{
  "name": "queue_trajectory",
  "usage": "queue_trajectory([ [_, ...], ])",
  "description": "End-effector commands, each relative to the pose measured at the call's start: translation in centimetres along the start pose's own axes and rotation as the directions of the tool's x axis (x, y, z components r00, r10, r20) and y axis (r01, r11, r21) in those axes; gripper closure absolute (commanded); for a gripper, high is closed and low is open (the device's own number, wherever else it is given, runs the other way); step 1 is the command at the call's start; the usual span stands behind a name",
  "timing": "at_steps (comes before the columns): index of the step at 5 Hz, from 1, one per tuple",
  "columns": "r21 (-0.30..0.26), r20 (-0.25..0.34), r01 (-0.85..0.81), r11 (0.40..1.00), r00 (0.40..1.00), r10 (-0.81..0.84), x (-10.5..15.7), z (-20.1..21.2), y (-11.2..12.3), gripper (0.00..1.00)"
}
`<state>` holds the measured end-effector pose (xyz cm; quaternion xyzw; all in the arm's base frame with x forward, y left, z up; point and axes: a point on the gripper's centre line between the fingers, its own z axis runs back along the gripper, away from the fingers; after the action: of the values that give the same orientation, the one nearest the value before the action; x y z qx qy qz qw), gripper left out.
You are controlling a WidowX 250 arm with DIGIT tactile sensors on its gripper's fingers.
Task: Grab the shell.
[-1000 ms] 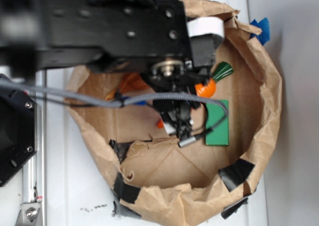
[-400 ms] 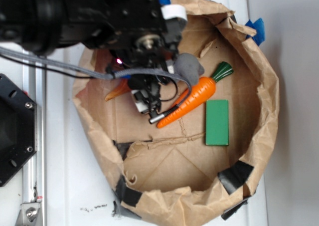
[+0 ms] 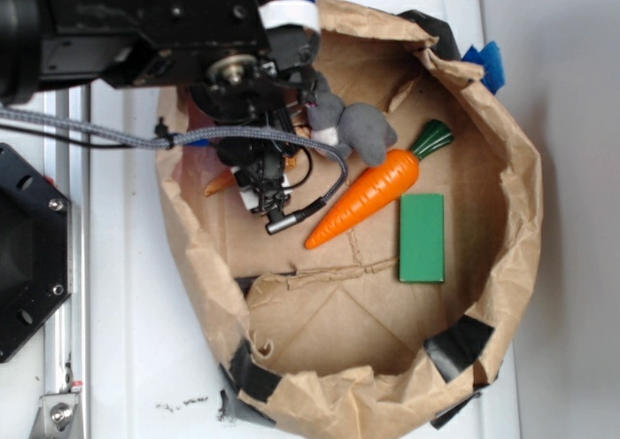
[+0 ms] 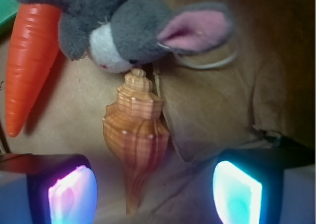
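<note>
The shell point(image 4: 134, 135), a ribbed orange-tan conch, lies on the brown paper with its long point toward me and its spire touching the grey plush rabbit point(image 4: 123, 31). In the exterior view only a sliver of the shell point(image 3: 219, 182) shows beside the arm. My gripper point(image 4: 155, 189) is open, with its lit pads point(image 4: 74, 194) on either side of the shell's tapered end and not touching it. In the exterior view the gripper point(image 3: 260, 189) hangs over the left inside of the paper bag.
The toy carrot point(image 3: 370, 195) with a green top lies in the middle of the bag; it also shows in the wrist view point(image 4: 29, 61). A green block point(image 3: 422, 237) lies to its right. The crumpled paper bag wall point(image 3: 523, 197) rings everything. The rabbit point(image 3: 354, 129) sits by the carrot.
The arm has moved left and up across the bag, away from the carrot and green block, and now hangs over the shell at the left side.
</note>
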<state>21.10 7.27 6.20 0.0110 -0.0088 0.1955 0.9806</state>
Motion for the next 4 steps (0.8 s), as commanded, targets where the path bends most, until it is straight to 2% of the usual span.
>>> queue_trajectory([
  [1,0.021,-0.012,0.03,0.999,0.999,-0.03,1.48,-1.82,-0.92,0.0],
  [2,0.041,-0.01,0.037,0.998,0.999,-0.036,2.03,-1.99,-1.13,0.0],
  [3,0.065,0.004,0.016,0.998,1.0,-0.016,1.82,-2.11,-1.11,1.0],
  [4,0.064,0.025,0.034,0.997,0.999,-0.036,1.44,-1.81,-1.12,1.0],
])
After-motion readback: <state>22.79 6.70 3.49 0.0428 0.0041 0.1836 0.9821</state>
